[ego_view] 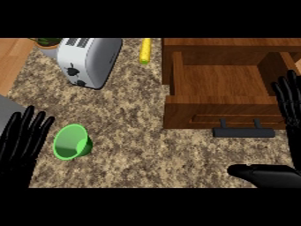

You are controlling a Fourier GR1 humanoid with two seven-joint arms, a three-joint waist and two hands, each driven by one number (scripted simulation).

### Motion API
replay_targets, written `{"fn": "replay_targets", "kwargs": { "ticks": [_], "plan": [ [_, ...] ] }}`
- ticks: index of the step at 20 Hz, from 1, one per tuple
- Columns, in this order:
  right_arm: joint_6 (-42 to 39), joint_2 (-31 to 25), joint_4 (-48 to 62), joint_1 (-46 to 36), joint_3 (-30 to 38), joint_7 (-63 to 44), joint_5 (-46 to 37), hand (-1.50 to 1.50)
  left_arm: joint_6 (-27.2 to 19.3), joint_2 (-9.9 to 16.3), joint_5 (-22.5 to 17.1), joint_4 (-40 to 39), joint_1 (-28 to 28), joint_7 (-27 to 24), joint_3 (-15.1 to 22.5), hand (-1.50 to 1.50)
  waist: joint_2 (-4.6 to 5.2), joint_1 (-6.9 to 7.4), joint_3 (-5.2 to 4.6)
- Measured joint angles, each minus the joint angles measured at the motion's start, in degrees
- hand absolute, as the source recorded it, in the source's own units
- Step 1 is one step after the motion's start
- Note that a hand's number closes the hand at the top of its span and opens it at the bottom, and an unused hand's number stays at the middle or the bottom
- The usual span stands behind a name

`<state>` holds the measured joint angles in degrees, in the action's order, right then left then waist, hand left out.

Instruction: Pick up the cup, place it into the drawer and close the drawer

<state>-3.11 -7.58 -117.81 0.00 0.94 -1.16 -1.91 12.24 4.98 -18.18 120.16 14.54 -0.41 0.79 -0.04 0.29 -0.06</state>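
Still at the pick-up step: cup (pixel 72 141) upright near counter's (pixel 140 128) front-left edge, untouched, just beside spread left hand (pixel 17 143); drawer (pixel 222 84) open, right hand (pixel 296 110) spread; next, curling left hand round cup.

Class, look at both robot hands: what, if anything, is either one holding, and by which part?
Nothing is held. The left robot hand and right robot hand are open, apart from the green cup.

No legible text or labels anywhere.
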Motion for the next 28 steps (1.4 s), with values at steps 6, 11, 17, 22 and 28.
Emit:
{"fn": "replay_targets", "kwargs": {
  "ticks": [6,11,17,22,28],
  "plan": [
    [-1.4,-0.5,2.5,-1.9,1.5,0.5,0.7,-1.50,1.7,0.1,-0.3,-6.5,0.3,-2.8,-3.6,-1.50,0.02,-0.14,0.05],
    [-1.3,0.4,4.8,-2.5,0.9,2.8,-0.8,-1.50,2.2,0.4,2.9,-13.7,0.7,-7.8,-6.7,-1.50,0.05,-0.14,0.05],
    [-1.8,0.1,3.6,-2.5,1.8,1.4,-0.2,-1.50,2.4,1.5,6.8,-25.1,-1.7,-14.3,-10.2,-1.50,0.05,-0.30,0.04],
    [-2.8,0.4,3.0,-0.5,1.5,2.8,-0.3,-1.50,3.0,3.4,9.1,-37.9,-5.9,-20.3,-13.3,-1.50,0.07,-0.46,0.04],
    [-3.5,-0.3,3.3,-2.9,3.3,0.7,1.0,-1.50,3.3,4.5,12.0,-51.3,-9.7,-28.0,-15.0,-1.50,0.07,-0.43,0.04]
  ]
}}
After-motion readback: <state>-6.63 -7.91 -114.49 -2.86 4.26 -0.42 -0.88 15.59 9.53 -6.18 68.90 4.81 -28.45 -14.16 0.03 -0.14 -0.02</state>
